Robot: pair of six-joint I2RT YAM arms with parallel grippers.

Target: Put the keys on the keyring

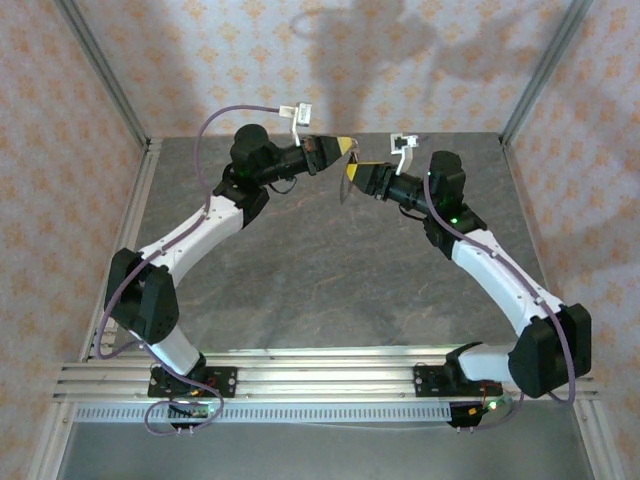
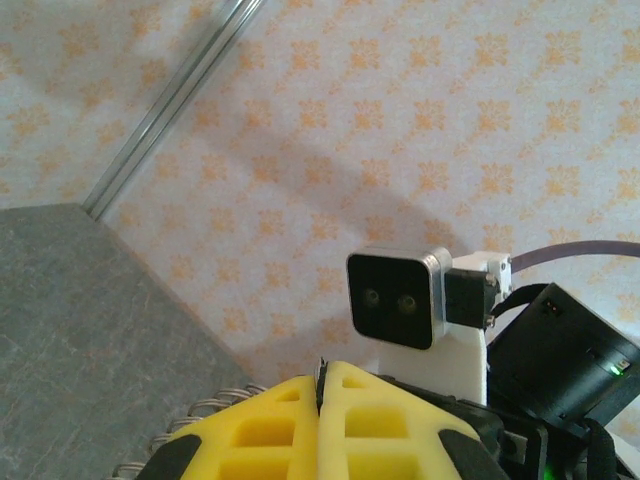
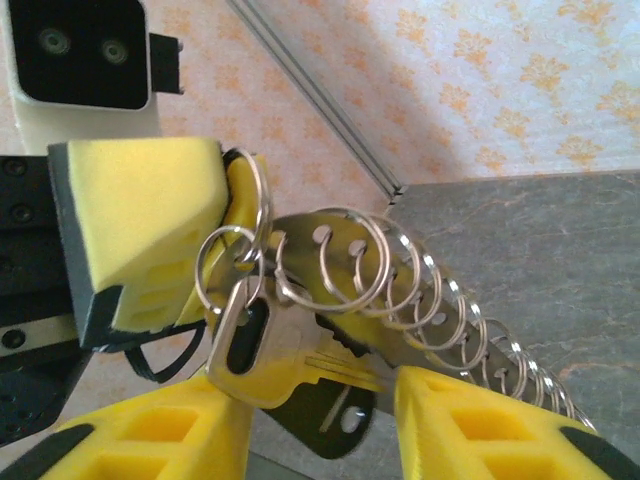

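My left gripper (image 1: 345, 147) (image 2: 322, 372) is shut on the keyring (image 3: 265, 200), a thin silver loop whose edge shows between the yellow pads (image 3: 150, 230). A small ring (image 3: 200, 270) links that loop to a silver key (image 3: 270, 350). A dark key (image 3: 325, 420) hangs behind it. My right gripper (image 1: 352, 176) (image 3: 325, 405) meets the left one in mid-air above the back of the table. Its fingers stand apart, with the silver key lying across the gap, head over the left finger and tip at the right finger.
A metal strip carrying several spare rings (image 3: 430, 300) (image 2: 190, 412) trails from the bunch down toward the grey table (image 1: 320, 270). Patterned walls and aluminium frame posts (image 1: 105, 80) close in the back and sides. Both arms are raised high.
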